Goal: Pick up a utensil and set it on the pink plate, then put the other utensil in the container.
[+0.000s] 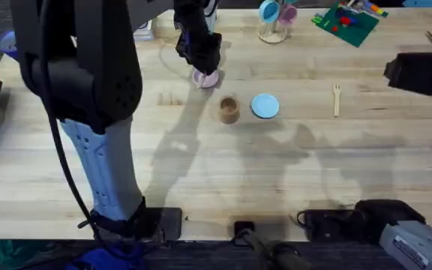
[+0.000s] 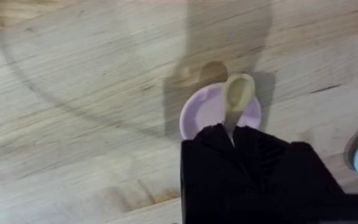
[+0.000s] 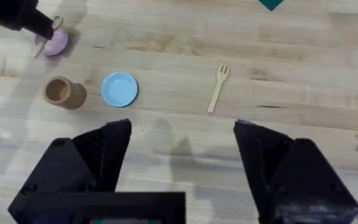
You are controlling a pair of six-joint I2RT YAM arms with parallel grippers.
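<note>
My left gripper (image 2: 232, 134) is shut on the handle of the pale wooden spoon (image 2: 240, 92), whose bowl hangs over the far rim of the pink plate (image 2: 204, 111). From overhead, this gripper (image 1: 201, 56) stands just behind the pink plate (image 1: 208, 79). The wooden fork (image 1: 337, 99) lies flat on the table to the right, and the brown cup-shaped container (image 1: 229, 109) stands in front of the plate. My right gripper (image 3: 182, 152) is open and holds nothing, with the fork (image 3: 217, 88) and the container (image 3: 63, 92) farther out.
A light-blue plate (image 1: 265, 106) sits right beside the container. At the back are a stand with coloured cups (image 1: 274, 19) and a green board with coloured pieces (image 1: 345, 21). The right arm (image 1: 418, 73) hovers at the right edge.
</note>
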